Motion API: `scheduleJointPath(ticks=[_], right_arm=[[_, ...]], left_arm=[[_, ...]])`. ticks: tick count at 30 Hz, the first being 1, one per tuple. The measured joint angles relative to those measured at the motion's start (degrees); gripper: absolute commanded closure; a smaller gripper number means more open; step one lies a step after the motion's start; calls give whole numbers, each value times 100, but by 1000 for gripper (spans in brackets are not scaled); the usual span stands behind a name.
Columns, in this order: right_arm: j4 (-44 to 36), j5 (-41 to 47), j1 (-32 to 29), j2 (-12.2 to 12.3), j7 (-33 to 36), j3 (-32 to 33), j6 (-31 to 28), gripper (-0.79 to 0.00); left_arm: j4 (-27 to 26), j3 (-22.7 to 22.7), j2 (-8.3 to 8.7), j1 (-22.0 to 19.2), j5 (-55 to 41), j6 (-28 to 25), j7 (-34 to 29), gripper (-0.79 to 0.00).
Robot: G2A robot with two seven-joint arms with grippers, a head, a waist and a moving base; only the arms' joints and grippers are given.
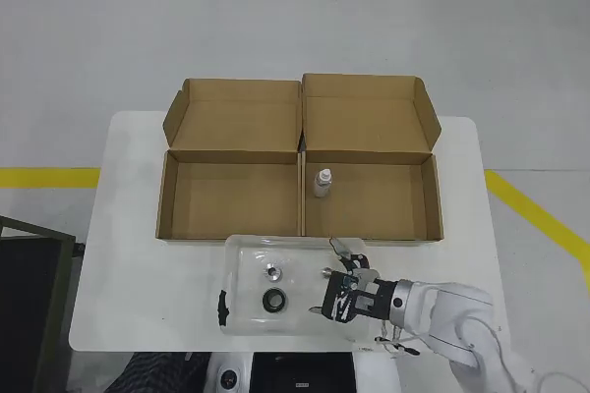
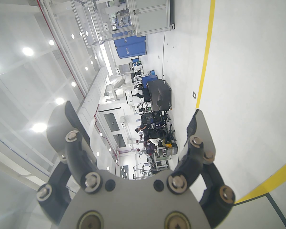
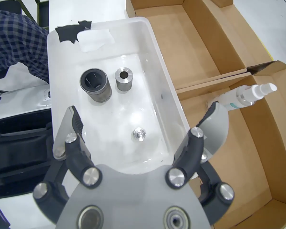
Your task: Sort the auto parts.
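1. Three metal parts are sitting in the clear bin (image 3: 157, 55) at the near edge of the white table (image 1: 128, 246). A wide dark sleeve (image 3: 95, 85) is standing just beside a smaller steel bushing (image 3: 124, 78), and a small silver stud (image 3: 138, 134) is lying apart from both.
2. The right gripper (image 3: 143, 113) is hovering over one end of the bin with its fingers spread wide and gripping nothing. The stud is lying below, roughly between the fingers.
3. The left gripper (image 2: 133, 110) is pointing out at the room, away from the table. Its fingers are also standing apart and carrying nothing.
4. Two open cardboard boxes are waiting just beyond the bin. The right box (image 1: 374, 206) is already holding a white spray bottle (image 3: 245, 95), apparently upright and close to the wall shared with the left box (image 1: 231, 201).
5. Judging by this, the sorting is sitting at an early pick, with the right arm seemingly lining up on the stud.
6. The next move is calling for a descent inside the bin wall, with the fingers centring on the small part. They should be closing low, since the stud is offering little height to pinch. Which box it belongs in is not showing.
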Motion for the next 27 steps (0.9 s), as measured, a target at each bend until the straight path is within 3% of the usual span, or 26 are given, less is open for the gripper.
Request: scheduleJointPath(ticks=[27], right_arm=[[576,-1099,286,26,304,-714,410,-785]], left_arm=[[0,0,0,0,0,0,0,-785]])
